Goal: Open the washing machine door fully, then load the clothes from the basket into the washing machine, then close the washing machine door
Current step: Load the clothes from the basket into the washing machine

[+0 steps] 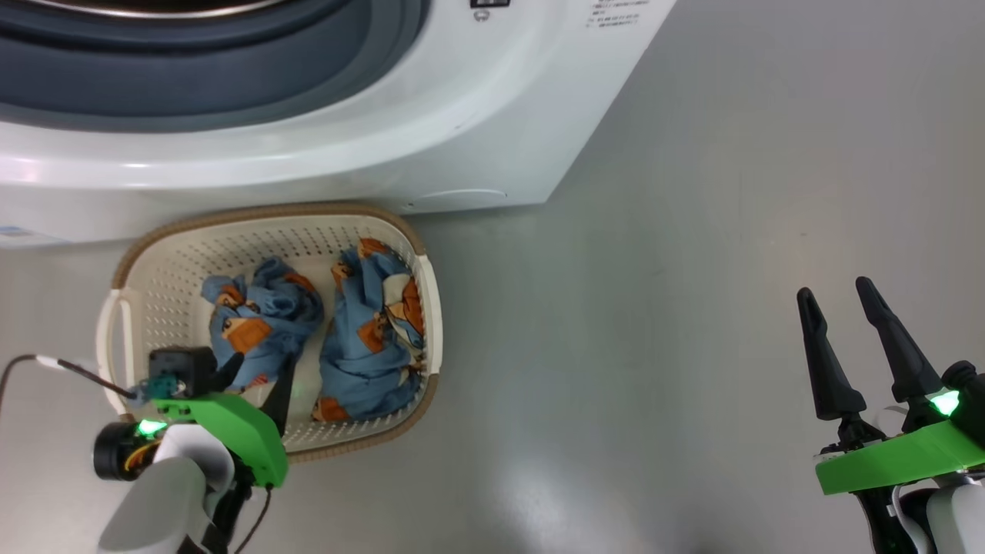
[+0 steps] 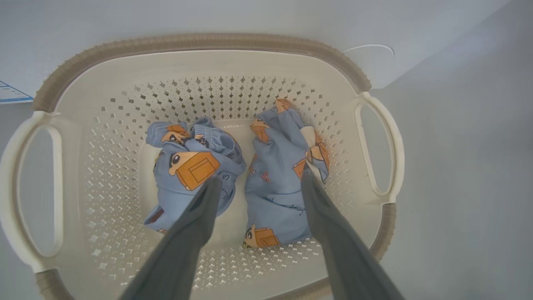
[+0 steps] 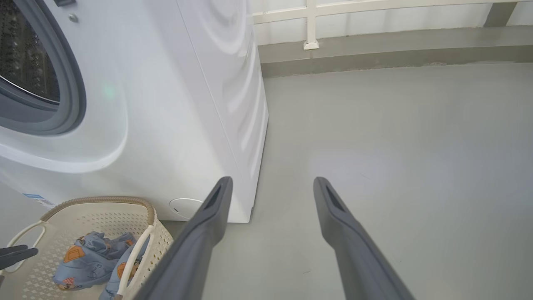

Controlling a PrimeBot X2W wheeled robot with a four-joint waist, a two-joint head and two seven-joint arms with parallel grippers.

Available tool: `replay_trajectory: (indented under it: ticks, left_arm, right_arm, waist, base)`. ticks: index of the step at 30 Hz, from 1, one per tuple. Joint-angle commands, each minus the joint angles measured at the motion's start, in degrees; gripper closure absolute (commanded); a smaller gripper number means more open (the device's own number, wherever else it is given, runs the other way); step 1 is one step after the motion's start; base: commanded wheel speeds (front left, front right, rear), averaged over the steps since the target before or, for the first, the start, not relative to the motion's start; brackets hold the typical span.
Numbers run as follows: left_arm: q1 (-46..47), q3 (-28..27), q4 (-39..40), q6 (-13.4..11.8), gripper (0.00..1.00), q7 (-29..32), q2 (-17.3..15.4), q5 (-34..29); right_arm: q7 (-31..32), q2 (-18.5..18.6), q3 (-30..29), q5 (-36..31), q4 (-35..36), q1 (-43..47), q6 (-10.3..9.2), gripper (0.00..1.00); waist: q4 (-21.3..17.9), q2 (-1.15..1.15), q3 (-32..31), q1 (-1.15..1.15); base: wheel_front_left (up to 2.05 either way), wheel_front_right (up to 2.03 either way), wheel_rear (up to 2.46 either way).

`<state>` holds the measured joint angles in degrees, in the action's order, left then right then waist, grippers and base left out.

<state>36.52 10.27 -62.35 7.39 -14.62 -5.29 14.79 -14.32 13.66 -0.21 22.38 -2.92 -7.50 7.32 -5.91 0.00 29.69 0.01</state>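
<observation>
Lower left in the head view, the basket (image 1: 269, 211) lies with its long axis across the frame, below the washing machine (image 1: 308, 154), with the clothes (image 1: 369, 338) inside. The left claw (image 1: 258, 385) hangs wide open over them, seemingly not touching. The right wrist view adds the drum (image 3: 25, 62), upper left; the right claw (image 3: 272, 183) gapes, empty.

head cam looks steeply down — the front of the washing machine (image 1: 462, 154) runs along the top edge, the basket (image 1: 169, 277) sits lower left, bare floor (image 1: 692, 308) to the right. my left wrist cam hangs close over the basket, facing straight into it between my fingers (image 2: 195, 221). my right wrist cam sits low and further back, facing along the floor past the machine's corner to a far wall (image 3: 416, 25). all three share the basket and the clothes (image 1: 369, 346) in it; head and right wrist also share the machine's grey gasket (image 1: 231, 69).
</observation>
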Motion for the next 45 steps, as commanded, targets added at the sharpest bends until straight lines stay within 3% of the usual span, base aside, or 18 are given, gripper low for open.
replay_trajectory:
  ticks: [1,16,35,45]
  left_arm:
    - [0.96,-1.32,-0.87,-0.19,0.00,-0.38,-2.37,-0.63]
    - [11.85,-1.87,-9.44,-2.19,0.00,-0.31,-4.51,-0.27]
    - [17.14,0.39,-11.49,-9.65,0.00,2.35,-7.97,-1.65]
    - [18.09,1.13,-11.57,-10.29,0.00,2.35,-8.33,-1.25]
  right_arm:
    - [-0.68,1.01,1.57,0.87,1.55,-0.06,0.17,0.00]
    - [-0.68,0.86,1.25,1.25,4.55,-2.53,0.17,0.00]
    - [-0.68,1.23,3.11,1.35,6.87,-5.89,0.17,0.00]
    - [-0.68,0.80,3.27,1.26,6.92,-6.34,0.17,0.00]
  waist:
    - [-0.84,0.00,2.14,-0.01]
    - [-1.39,0.00,11.33,-0.01]
    - [-3.00,0.00,17.84,-0.01]
    - [-3.09,0.00,18.76,-0.01]
  base:
    - [0.00,0.00,0.00]
    - [0.00,0.00,0.00]
    - [0.00,0.00,0.00]
    - [0.00,0.00,0.00]
